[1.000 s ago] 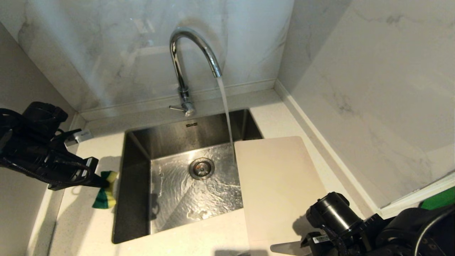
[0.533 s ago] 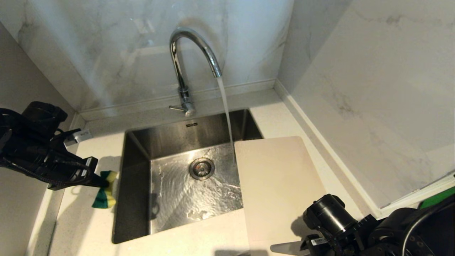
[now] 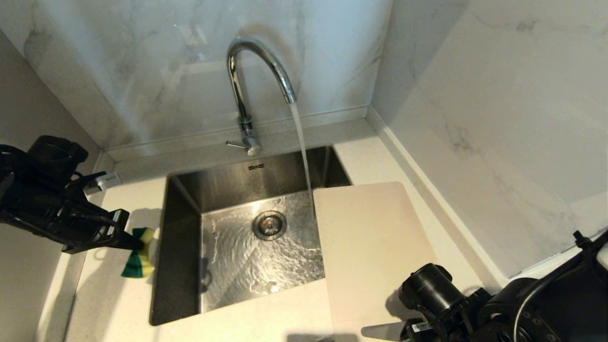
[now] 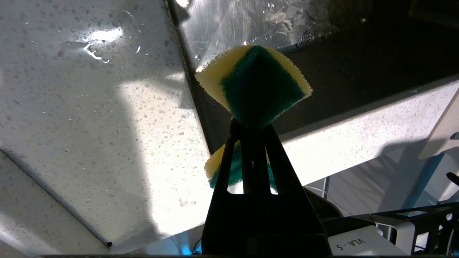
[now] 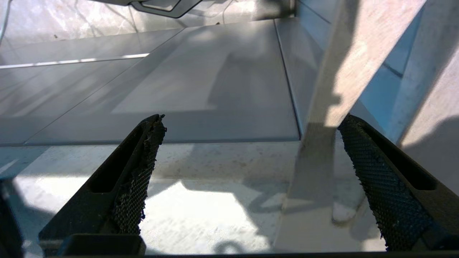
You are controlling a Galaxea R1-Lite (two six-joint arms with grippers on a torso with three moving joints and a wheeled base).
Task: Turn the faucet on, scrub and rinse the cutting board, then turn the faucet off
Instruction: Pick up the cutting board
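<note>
One shiny metal faucet (image 3: pixel 247 85) stands behind the sink (image 3: pixel 180 266). It is tall and bends over like a candy cane, with one thin lever (image 3: pixel 234 144) sticking out low on its side. Water (image 3: pixel 301 147) pours from it in a thin clear stream and makes ripples on the sink floor. The sink is one square steel box with one round drain (image 3: pixel 269 224) in the middle.

One cutting board (image 3: pixel 375 247) lies flat on the right, partly over the sink's right edge and partly on the counter (image 3: pixel 109 304). It is smooth, cream-white and has rounded corners. The counter is pale stone with tiny specks, and the walls look like grey marble.

There is one sponge (image 4: pixel 252 86), soft and bumpy, yellow with a green stripe.

The left gripper (image 3: pixel 135 244) reaches in from the left, above the counter just beside the sink's left edge. Its two black fingers are squeezed tight on the sponge.

The right gripper (image 5: pixel 247 154) is low at the near right, by the board's near end. Its two rough black fingers (image 5: pixel 143 172) are spread wide apart and hold nothing.
</note>
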